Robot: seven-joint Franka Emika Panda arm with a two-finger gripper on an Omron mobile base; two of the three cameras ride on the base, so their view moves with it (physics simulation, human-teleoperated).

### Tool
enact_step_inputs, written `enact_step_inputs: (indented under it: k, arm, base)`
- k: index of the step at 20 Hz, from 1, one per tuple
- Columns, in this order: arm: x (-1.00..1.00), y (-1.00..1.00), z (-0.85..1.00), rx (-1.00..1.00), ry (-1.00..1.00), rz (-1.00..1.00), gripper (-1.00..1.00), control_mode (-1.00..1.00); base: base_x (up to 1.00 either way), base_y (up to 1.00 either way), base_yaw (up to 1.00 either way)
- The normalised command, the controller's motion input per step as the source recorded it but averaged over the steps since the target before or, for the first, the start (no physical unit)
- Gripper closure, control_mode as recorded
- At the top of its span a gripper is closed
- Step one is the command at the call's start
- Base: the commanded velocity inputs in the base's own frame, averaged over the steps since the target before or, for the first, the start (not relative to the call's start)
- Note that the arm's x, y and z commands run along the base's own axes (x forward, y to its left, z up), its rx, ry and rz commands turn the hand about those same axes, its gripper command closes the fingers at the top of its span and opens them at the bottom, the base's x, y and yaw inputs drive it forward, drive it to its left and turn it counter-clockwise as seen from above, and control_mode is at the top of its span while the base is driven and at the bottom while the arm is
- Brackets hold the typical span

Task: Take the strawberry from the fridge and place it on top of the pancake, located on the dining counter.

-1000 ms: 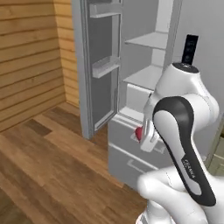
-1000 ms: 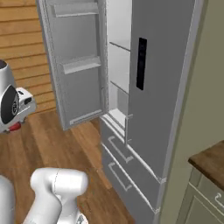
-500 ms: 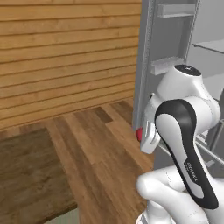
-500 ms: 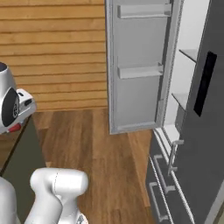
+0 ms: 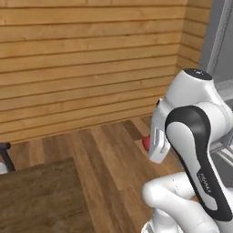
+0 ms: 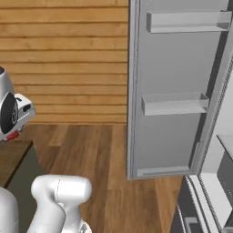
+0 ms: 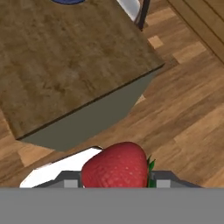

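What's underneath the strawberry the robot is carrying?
Below the strawberry lie the wooden floor and the corner of the dining counter. The berry itself covers the spot straight beneath it.

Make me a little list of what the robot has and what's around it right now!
holding: strawberry, gripped at the jaws
below the hand: counter, dark brown wood top
on the counter's far edge: a blue plate, mostly cut off
fridge: door open, its shelves bare
floor: wood planks
wall: wood boards
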Motion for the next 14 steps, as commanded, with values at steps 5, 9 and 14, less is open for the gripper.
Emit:
enact_step_inputs:
  k: [5, 9, 14]
  arm:
    - [0.00, 0.00, 0.00, 0.00, 0.00, 0.00, 1.00, 1.00]
    - [0.00, 0.00, 0.00, 0.00, 0.00, 0.00, 1.00, 1.00]
    - [0.00, 0.00, 0.00, 0.00, 0.00, 0.00, 1.00, 1.00]
  base:
    - [1.00, 0.00, 0.10]
    - [1.00, 0.00, 0.14]
    - [1.00, 0.00, 0.16]
